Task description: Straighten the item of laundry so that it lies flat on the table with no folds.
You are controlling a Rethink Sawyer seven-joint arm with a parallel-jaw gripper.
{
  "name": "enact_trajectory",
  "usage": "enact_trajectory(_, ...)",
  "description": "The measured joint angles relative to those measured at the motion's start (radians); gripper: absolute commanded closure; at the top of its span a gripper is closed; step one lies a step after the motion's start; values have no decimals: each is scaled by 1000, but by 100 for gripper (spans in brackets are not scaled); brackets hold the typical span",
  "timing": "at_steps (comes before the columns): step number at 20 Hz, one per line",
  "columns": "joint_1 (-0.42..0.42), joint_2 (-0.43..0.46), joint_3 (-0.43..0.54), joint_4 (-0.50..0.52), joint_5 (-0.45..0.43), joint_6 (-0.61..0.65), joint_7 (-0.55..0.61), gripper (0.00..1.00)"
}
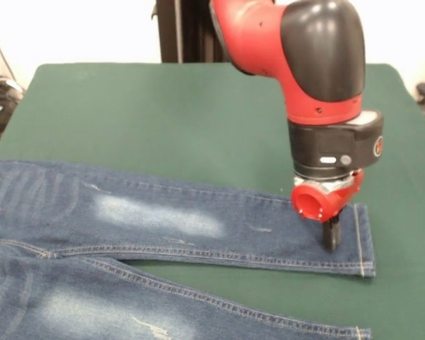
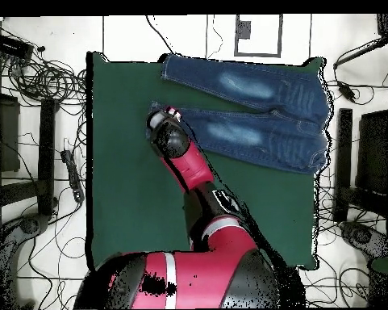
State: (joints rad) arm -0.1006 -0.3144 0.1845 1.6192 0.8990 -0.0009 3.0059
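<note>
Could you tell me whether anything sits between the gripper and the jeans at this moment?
Nothing visible does. In the front view the gripper is down on the jeans, near the hemmed cuff of the far leg, with no other object on the green table around it. Whether it pinches the denim is unclear.

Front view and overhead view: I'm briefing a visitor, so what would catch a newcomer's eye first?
The red and black arm dominates, reaching down from above to the cuff of the far leg of the blue denim jeans, where its tool meets the fabric. The jeans lie spread, legs apart, along one edge of the dark green table.
</note>
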Motion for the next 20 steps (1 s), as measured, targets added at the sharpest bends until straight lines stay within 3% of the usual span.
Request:
enact_trajectory(6, 25, -4, -40, 4, -4, 77, 0, 100)
enact_trajectory(13, 132, 12, -228, -41, -100, 340, 0, 100)
enact_trajectory(20, 135, -2, -313, -60, -183, 506, 0, 100)
